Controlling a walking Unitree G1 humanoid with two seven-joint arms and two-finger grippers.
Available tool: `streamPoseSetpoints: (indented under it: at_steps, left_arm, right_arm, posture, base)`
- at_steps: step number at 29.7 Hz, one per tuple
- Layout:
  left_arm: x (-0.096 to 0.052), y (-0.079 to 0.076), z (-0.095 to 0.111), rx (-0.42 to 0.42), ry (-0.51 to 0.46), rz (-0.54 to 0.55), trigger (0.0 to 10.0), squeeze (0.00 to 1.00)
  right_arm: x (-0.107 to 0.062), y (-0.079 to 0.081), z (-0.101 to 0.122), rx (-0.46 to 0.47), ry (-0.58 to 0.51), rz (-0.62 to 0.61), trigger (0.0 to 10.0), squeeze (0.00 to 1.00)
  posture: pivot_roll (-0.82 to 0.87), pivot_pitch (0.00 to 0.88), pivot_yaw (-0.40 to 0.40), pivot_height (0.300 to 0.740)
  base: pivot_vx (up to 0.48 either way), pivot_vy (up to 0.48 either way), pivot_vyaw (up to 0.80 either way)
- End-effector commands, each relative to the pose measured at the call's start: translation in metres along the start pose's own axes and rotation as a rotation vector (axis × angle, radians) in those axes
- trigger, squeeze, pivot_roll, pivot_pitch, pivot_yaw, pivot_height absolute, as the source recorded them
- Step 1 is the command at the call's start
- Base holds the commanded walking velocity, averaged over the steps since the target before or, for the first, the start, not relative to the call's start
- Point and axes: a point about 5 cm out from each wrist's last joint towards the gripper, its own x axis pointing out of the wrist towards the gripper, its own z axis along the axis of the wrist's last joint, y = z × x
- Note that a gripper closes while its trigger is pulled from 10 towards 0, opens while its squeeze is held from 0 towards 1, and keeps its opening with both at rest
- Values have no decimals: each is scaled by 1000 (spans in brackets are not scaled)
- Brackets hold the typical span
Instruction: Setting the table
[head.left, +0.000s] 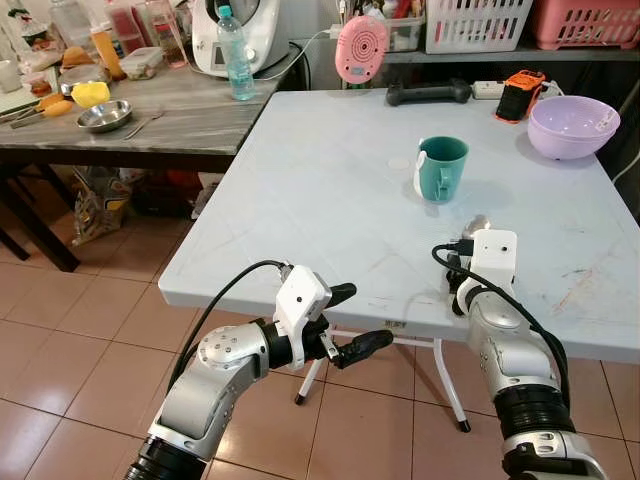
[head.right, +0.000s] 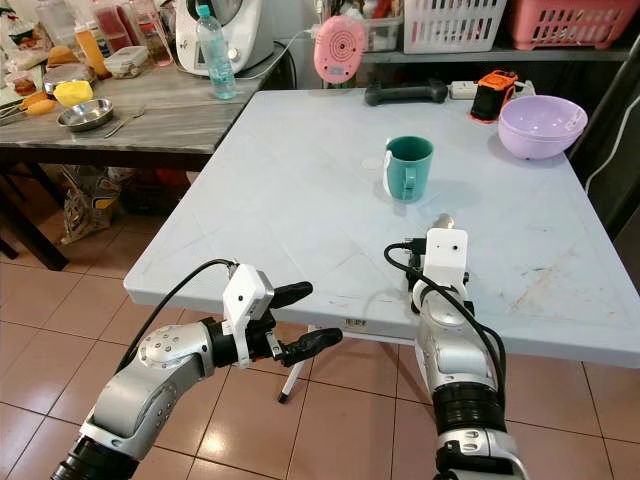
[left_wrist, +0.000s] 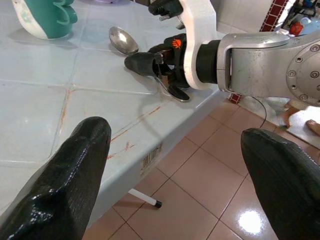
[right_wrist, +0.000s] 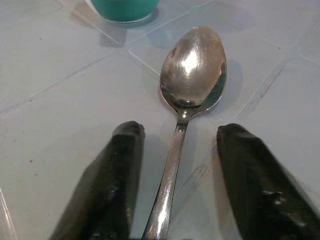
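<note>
The right gripper (right_wrist: 175, 195) stood open astride the handle of a metal spoon (right_wrist: 192, 75) lying on the white table (head.left: 300, 200), near the teal mug (head.left: 441, 168). The left gripper (head.left: 350, 320) hung open off the table's near edge.

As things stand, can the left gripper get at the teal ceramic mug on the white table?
Probably not without moving closer. The left gripper hangs open off the near table edge, while the teal ceramic mug stands well in. Nothing blocks the way; the right gripper straddles a metal spoon further right.
</note>
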Motion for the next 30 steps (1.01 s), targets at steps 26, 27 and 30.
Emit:
streamPoseSetpoints:
  at_steps: [26, 27, 30]
  left_arm:
    - [0, -3, 6, -12, -17, -32, 10000, 0]
    - [0, -2, 6, -12, -17, -32, 10000, 0]
    - [0, -2, 6, -10, -16, -30, 10000, 0]
  right_arm:
    - [-2, 6, -23, 58, 99, 26, 0, 0]
    - [-2, 6, -24, 59, 102, 25, 0, 0]
    - [-3, 5, -25, 60, 108, 21, 0, 0]
  posture:
    - [-110, 55, 113, 740]
    - [-110, 55, 113, 740]
    - [-110, 55, 113, 740]
  base:
    - [0, 0, 0]
    - [0, 0, 0]
    - [0, 0, 0]
